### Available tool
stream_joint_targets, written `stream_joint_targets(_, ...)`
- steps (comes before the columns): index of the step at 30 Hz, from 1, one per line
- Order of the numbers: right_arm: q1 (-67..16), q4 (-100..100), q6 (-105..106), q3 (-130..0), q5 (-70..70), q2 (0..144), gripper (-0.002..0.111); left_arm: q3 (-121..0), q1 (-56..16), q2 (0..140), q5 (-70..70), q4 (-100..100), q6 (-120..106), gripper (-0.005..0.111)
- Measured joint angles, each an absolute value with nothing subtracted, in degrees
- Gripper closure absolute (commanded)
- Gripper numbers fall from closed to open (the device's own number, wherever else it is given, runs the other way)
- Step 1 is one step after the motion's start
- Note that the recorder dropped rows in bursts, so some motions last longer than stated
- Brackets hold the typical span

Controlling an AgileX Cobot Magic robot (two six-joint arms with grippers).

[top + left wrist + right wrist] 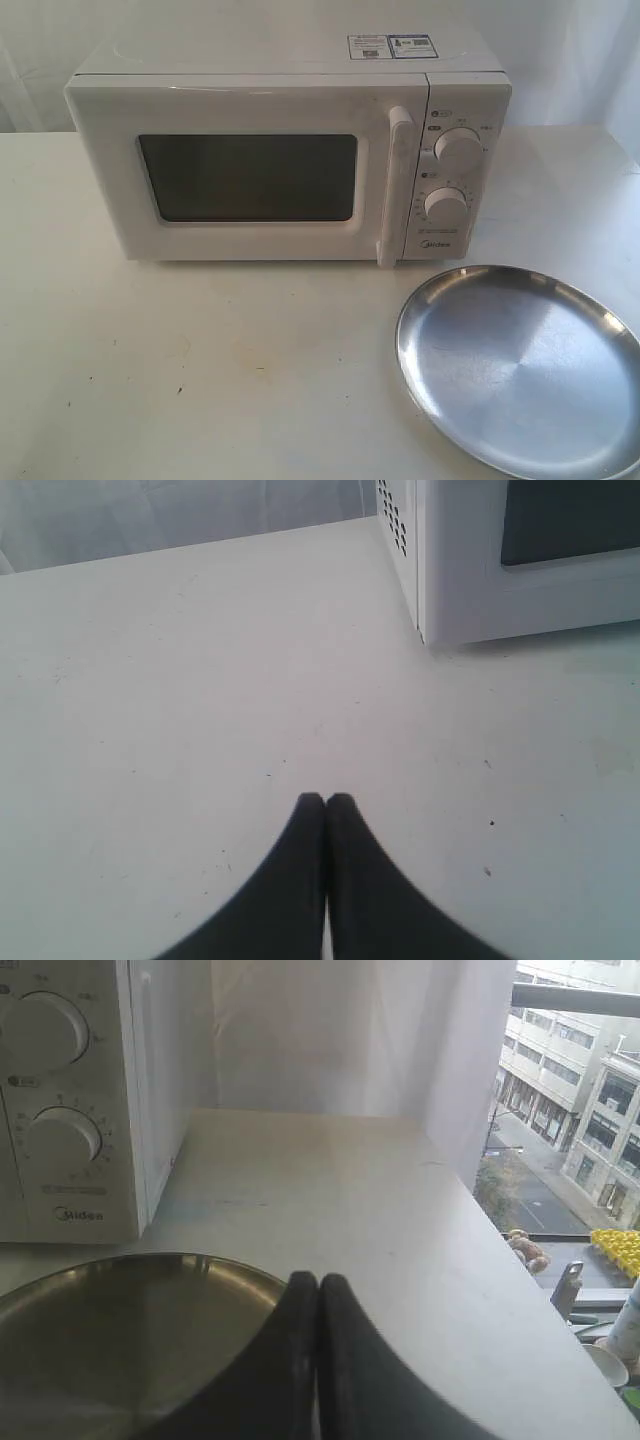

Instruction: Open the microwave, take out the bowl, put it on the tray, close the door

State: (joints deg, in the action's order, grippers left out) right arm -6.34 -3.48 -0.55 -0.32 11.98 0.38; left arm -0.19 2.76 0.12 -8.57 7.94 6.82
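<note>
Left end effector (325,800) pinched closed, empty, over the counter (200,680); right end effector (318,1280) same, by the tray (120,1310). I see microwave (280,60) door (245,178) closed.

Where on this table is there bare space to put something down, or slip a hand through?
Widest free patch: the table in front of the microwave, left of the tray. A strip also lies bare left of the microwave, and another to its right, behind the tray. Tightest: the narrow gap between the tray's rim and the microwave's front right corner.
</note>
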Motion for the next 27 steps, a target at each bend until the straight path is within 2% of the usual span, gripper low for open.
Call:
stream_joint_targets(11,-6.34,-4.32,-1.53,-0.32,2.76,0.38,0.108,-0.19,2.76,0.12,-8.57,7.94,6.82,0.107)
stream_joint_targets(19,-6.34,-4.32,-24.1,-0.32,-5.49,0.38,0.108,-0.19,2.76,0.12,-8.57,7.94,6.82,0.107)
stream_joint_targets(27,-6.34,-4.32,-34.05,-0.32,-8.35,0.38,0.108,-0.19,2.76,0.12,-8.57,7.94,6.82,0.107)
